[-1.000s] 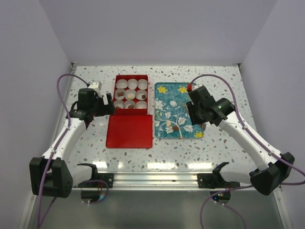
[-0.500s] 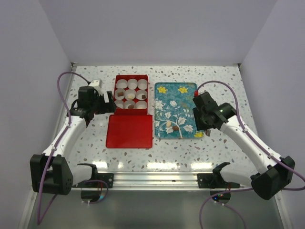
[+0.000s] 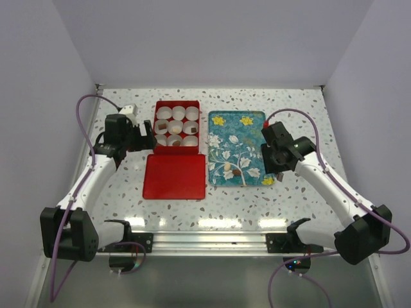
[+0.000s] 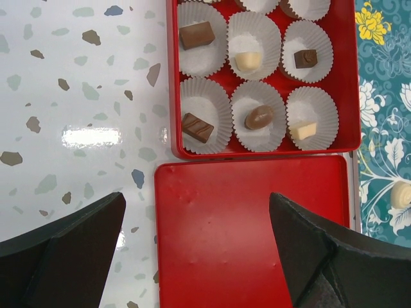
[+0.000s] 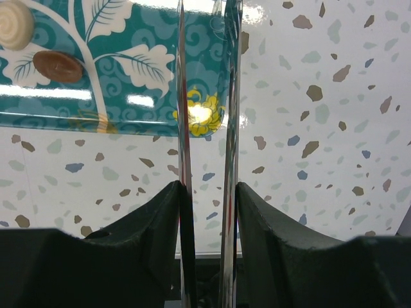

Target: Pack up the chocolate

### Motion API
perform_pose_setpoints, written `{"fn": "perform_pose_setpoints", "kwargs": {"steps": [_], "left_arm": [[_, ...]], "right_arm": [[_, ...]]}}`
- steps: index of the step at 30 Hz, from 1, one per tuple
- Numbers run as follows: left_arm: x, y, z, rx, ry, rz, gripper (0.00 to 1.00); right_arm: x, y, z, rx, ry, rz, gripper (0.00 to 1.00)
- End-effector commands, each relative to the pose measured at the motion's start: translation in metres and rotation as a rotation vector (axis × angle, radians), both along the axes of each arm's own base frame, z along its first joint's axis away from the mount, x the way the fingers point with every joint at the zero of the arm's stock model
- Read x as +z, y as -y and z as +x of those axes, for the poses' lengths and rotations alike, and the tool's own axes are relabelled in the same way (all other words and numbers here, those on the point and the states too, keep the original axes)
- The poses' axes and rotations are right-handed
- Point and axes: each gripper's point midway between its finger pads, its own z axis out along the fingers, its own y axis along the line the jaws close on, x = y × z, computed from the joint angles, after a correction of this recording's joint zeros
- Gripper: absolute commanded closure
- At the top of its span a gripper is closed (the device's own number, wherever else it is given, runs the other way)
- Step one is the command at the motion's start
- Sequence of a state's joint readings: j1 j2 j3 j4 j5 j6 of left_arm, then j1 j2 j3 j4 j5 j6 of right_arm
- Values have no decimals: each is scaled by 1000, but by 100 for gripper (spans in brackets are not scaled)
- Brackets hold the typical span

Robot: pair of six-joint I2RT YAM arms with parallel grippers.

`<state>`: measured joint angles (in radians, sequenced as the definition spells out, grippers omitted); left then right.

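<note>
I've swung the right end effector [image 5: 207, 187], clamped on tweezers [image 5: 230, 96], to the tray [image 5: 115, 102] near corner, toward remaining chocolate [image 5: 58, 66]; left end effector [image 4: 197, 200] apart.

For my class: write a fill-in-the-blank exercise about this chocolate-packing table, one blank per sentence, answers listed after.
1. The red box holds ___ white paper cups.
2. Only ___ chocolates lie on the teal tray, one cream and one brown.
3. The right pincer grips metal tweezers, while the left pincer stands ___.
4. The flat lid lying beside the box is coloured ___.

Missing words: nine, two, open, red.
</note>
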<state>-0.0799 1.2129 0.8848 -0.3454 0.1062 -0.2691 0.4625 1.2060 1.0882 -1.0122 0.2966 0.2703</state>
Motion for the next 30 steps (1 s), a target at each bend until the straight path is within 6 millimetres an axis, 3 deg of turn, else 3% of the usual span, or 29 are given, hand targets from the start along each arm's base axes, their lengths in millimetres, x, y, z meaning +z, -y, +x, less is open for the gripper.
{"fn": "perform_pose_setpoints", "kwargs": {"steps": [1, 25, 30], "left_arm": [[26, 0, 17, -5, 87, 9, 0], [25, -4, 25, 14, 78, 27, 0], [23, -3, 27, 12, 76, 26, 0]], "right_arm": [[1, -9, 18, 21, 35, 30, 58], [-13, -10, 58, 35, -24, 34, 60], [-7, -10, 59, 38, -28, 38, 69]]}}
